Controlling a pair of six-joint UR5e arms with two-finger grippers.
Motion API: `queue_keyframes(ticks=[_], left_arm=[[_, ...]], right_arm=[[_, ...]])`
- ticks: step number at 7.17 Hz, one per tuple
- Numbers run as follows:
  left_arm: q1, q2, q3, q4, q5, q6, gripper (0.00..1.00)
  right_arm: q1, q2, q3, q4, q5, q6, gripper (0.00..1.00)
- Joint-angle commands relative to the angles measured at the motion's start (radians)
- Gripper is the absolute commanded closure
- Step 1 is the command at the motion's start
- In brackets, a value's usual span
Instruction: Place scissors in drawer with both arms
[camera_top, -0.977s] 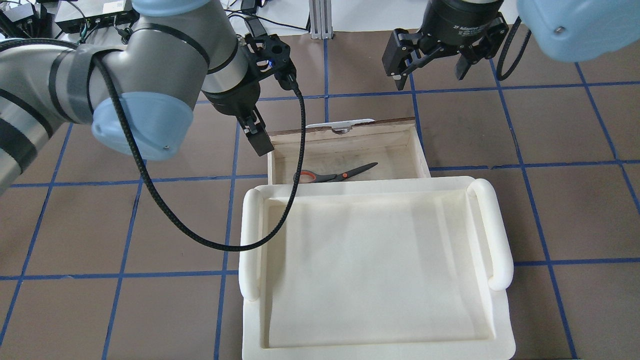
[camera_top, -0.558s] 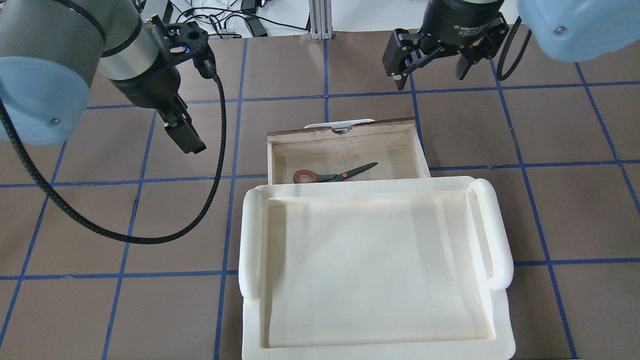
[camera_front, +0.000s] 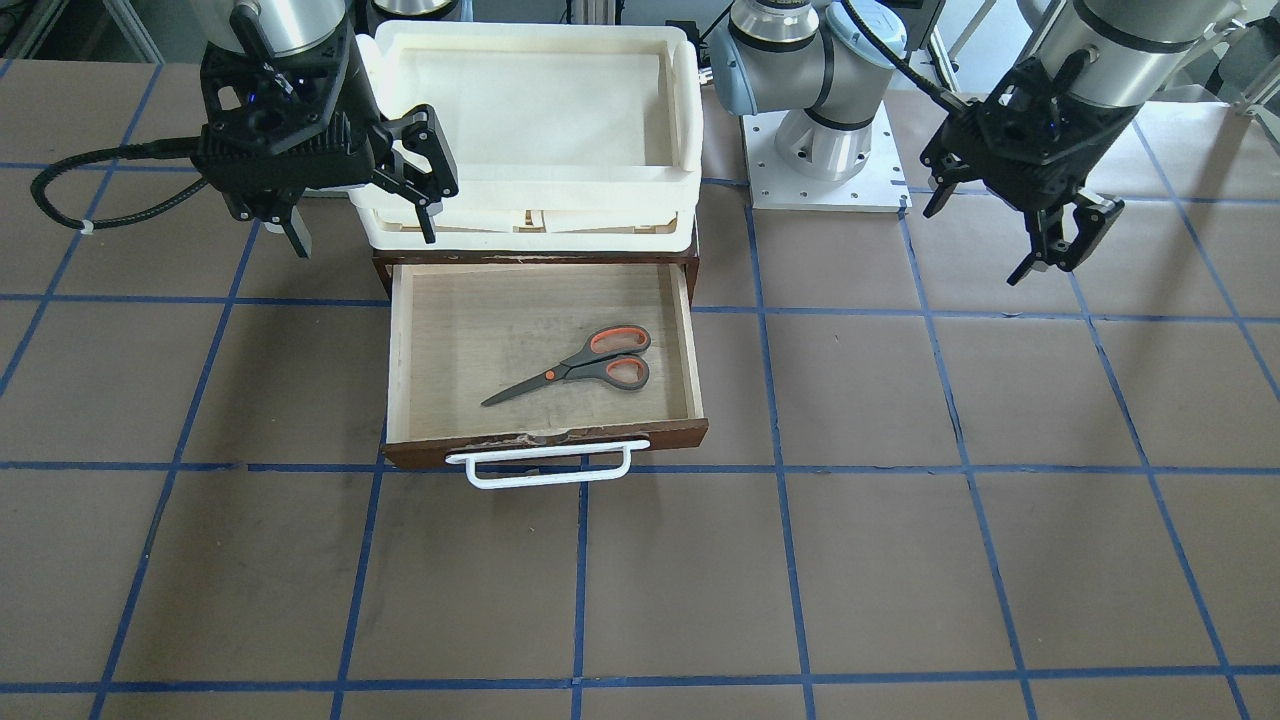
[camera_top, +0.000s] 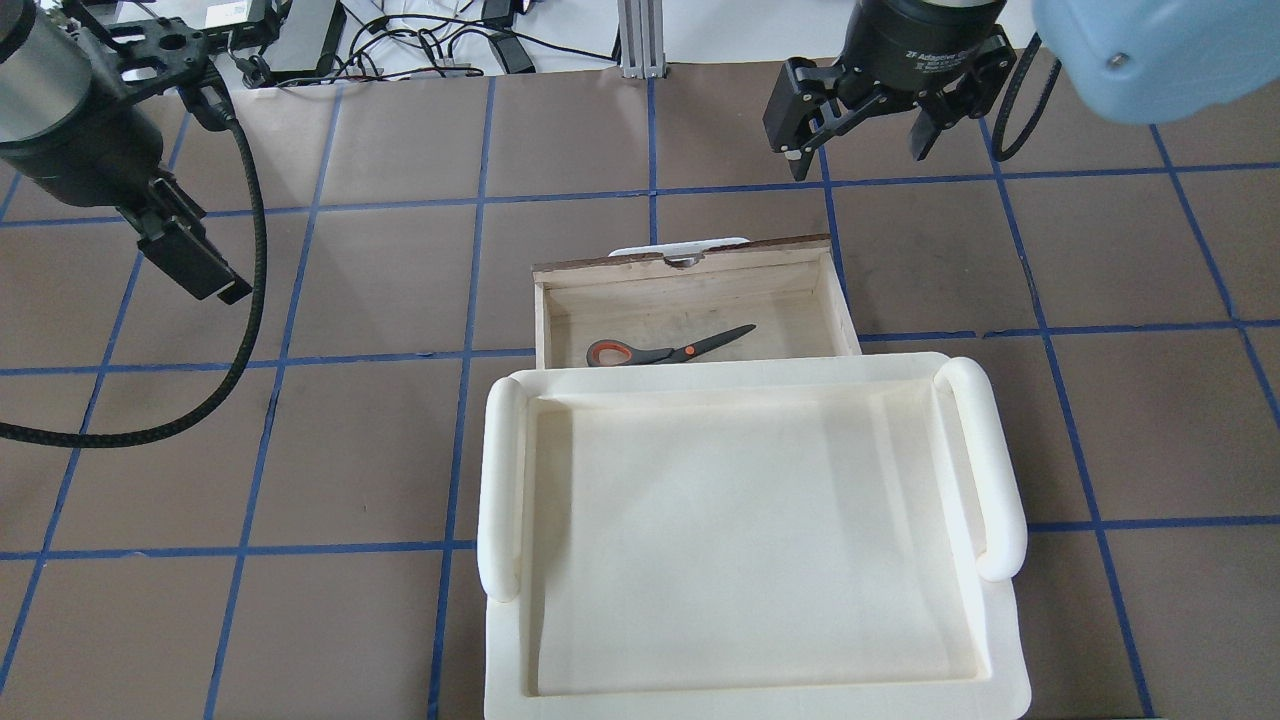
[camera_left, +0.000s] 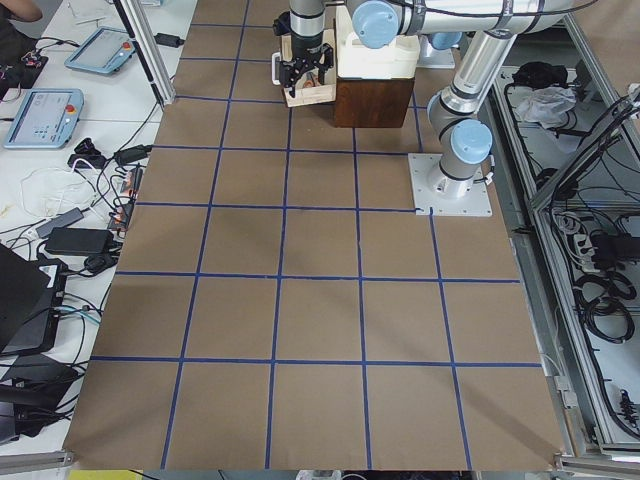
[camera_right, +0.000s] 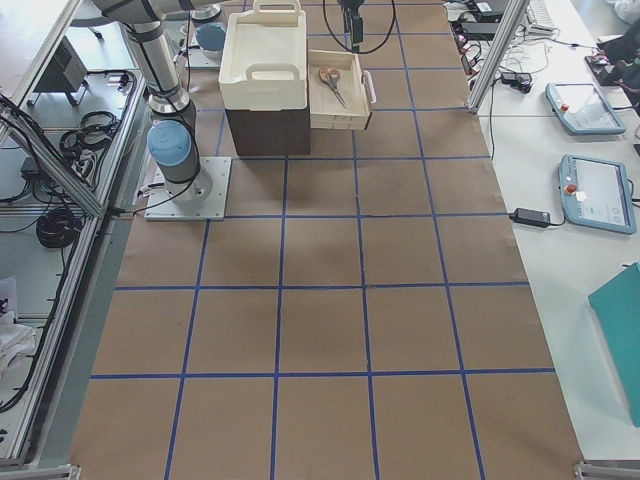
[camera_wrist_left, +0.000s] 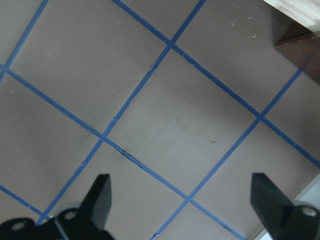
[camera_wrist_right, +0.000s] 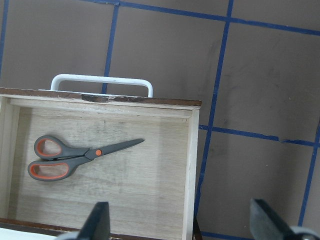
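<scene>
The scissors (camera_front: 590, 365), grey handles lined in orange, lie flat inside the open drawer (camera_front: 545, 437), blades pointing sideways across it. They also show in the overhead view (camera_top: 660, 352) and the right wrist view (camera_wrist_right: 75, 156). My left gripper (camera_top: 190, 262) is open and empty, well off to the drawer's side above the bare table (camera_front: 1050, 265). The left wrist view shows its fingers (camera_wrist_left: 102, 200) wide apart over the mat. My right gripper (camera_top: 858, 160) is open and empty, hovering beyond the drawer's front corner (camera_front: 365, 230).
A cream-white plastic tray (camera_top: 500, 480) sits on top of the dark brown cabinet (camera_front: 380, 270) that holds the drawer. The brown table mat has blue grid lines (camera_top: 650, 195). The left arm's black cable (camera_top: 200, 420) loops over the mat.
My left gripper has swung away from the drawer's left edge, far to the left in the overhead view. The right gripper, scissors and drawer have not moved.
</scene>
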Motion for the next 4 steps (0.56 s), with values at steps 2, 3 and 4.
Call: queue_keyframes(ticks=[2,3,4], left_arm=[[-0.097,-0.001,0.002,0.009,-0.016,-0.437,0.00],[-0.140,-0.004,0.002,0.013,-0.017,-0.588,0.00],[-0.177,-0.007,0.002,0.034,-0.016,-0.695,0.00]], right_arm=[[0.000,0.000,0.000,0.000,0.001,0.000,0.00],[0.002,0.000,0.000,0.000,0.001,0.000,0.00],[0.000,0.000,0.000,-0.002,0.001,0.000,0.00]])
